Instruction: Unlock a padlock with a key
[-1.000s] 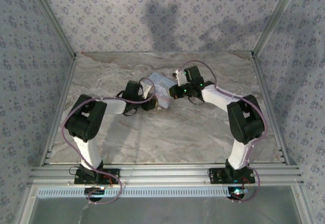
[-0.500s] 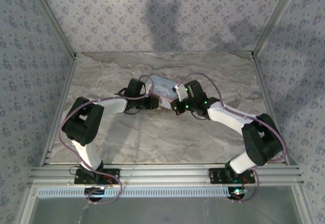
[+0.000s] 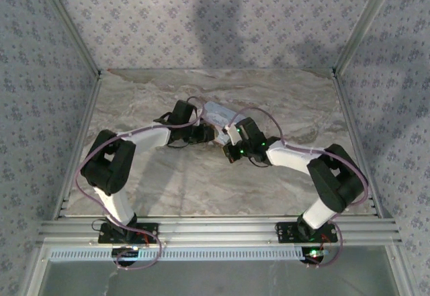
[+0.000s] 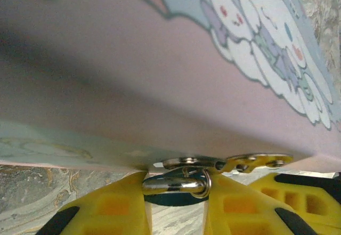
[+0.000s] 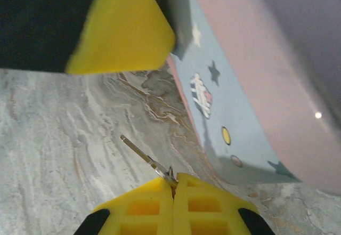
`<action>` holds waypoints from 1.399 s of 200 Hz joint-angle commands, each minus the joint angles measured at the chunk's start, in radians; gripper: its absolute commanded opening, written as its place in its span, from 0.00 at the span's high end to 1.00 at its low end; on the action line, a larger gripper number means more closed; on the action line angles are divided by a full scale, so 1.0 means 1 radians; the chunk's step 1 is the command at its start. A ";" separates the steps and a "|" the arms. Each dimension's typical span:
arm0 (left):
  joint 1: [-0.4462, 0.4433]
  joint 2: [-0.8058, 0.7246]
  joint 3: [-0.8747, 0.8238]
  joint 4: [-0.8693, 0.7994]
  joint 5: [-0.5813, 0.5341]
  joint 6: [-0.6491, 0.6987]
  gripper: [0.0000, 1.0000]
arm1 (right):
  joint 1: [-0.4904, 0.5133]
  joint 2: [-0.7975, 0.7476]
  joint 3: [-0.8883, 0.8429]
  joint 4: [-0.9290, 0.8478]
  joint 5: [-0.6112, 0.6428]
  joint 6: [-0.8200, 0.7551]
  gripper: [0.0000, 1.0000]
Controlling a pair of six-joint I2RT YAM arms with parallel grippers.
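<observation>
While the left gripper point(image 4: 176, 213) pinches the tiny dark blue-teal padlock point(image 4: 176, 199) between its yellow fingers point(image 4: 109, 208), the lock's silvery shackle point(image 4: 170, 185) is threaded through the gold hasp point(image 4: 250, 163) on the edge of the pastel cartoon tin point(image 4: 160, 86), and it looks latched. The lock hangs just below that edge, at 6 o'clock in the left wrist view, with the tin's pink face above it. The right gripper point(image 5: 174, 184) has its jaws pressed together on the bow of the thin silvery key point(image 5: 139, 152), whose blade sticks out toward 10 o'clock over the marble table point(image 5: 64, 155), in open air and touching nothing. From above, the right claw sits at about 4 o'clock of the left one, close beside it, with the tin at 12 o'clock of both. As a judgement, the early part is done: the key is in hand and the lock is steadied. The real work is left: the blade has not entered the lock, and the keyhole cannot be made out in these views. What remains is lining the blade up with the underside of the lock, pushing it in, turning it and freeing the shackle.
</observation>
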 commanded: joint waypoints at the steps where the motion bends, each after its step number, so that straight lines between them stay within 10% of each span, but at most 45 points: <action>1: -0.007 -0.045 0.038 -0.015 0.038 -0.045 0.79 | 0.007 0.033 0.016 0.014 0.038 0.000 1.00; 280: -0.045 -0.022 0.074 -0.021 0.052 -0.107 0.79 | -0.030 0.099 0.098 0.010 0.066 -0.024 1.00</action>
